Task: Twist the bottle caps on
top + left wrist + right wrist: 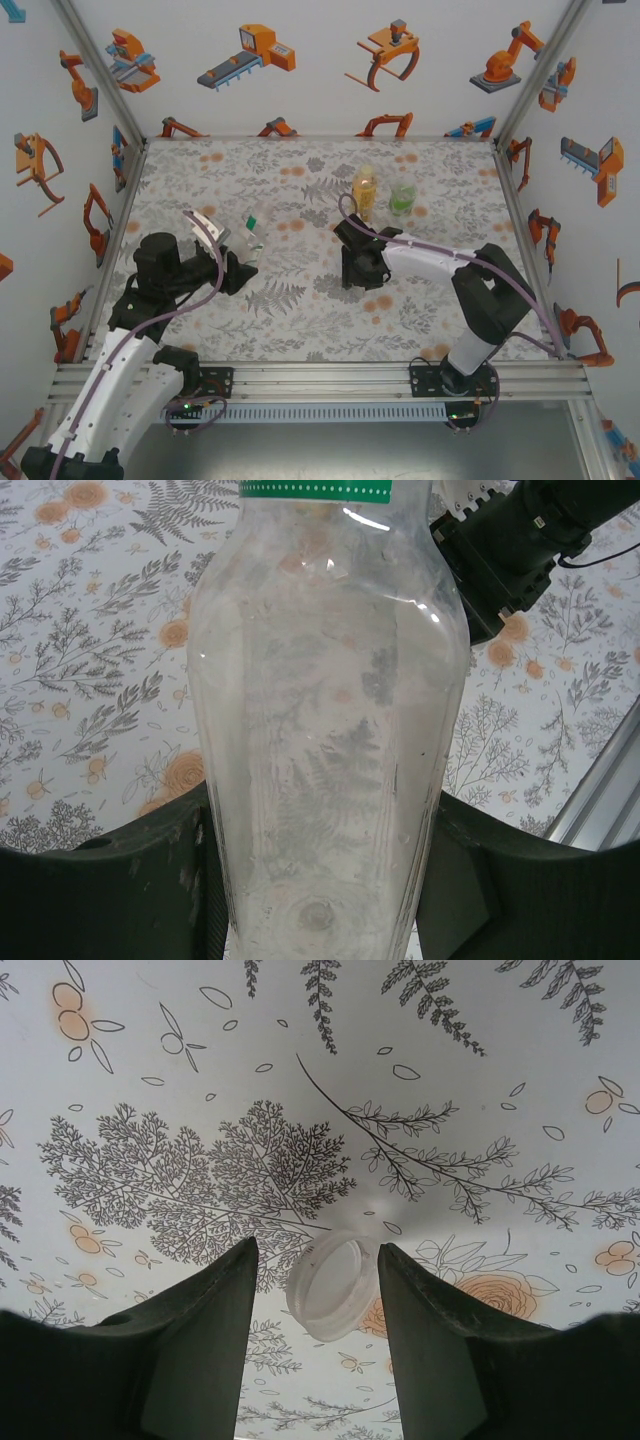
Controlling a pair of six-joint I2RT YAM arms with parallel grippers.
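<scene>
— Left pincer (236, 266) first: what is it doing?
— Clenched on the clear bottle (250, 243), over the left part of the desk (300, 322). In the left wrist view, 1 dark finger presses each side of the bottle's lower body. A green label band shows at the top of the view.
— And toward the middle?
— The right pincer (357, 274) points down at the desk, near its centre. Its 2 fingers (430, 1360) stand apart, released, with the white cap (333, 1285) lying on the flowered cloth between them.
— Touching it?
— The cap looks to be against 1 finger. A strip of cloth shows between it and the other, so it is not gripped.
— Further right?
— Just behind that pincer stands the amber bottle (364, 192), upright. The greenish bottle (402, 195) is just beside it on the right. Both are near the back of the desk, well apart from the clear one.
</scene>
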